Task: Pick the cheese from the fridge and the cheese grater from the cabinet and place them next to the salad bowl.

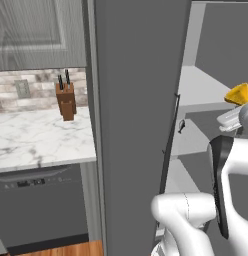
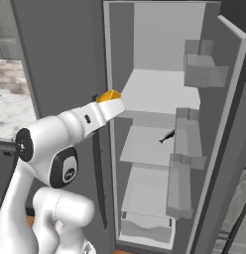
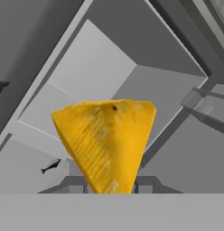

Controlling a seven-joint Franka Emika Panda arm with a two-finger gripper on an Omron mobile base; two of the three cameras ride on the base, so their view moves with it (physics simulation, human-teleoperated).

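You see the tall dark grey fridge (image 2: 159, 124) open, one small dark fish (image 2: 166, 137) on its middle pale shelf, while your gripper (image 3: 109, 182) grasps the single yellow-orange cheese wedge (image 3: 106, 142) just outside.

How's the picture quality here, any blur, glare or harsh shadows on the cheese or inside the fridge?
Hand view: the cheese is close, large and soft-edged, its ridged face still readable. Right base view: the fridge interior is evenly lit, flat pale grey, no glare, only faint shading under the shelves. Left base view: the knife block is coarse and pixelated, with a soft shadow on the counter.
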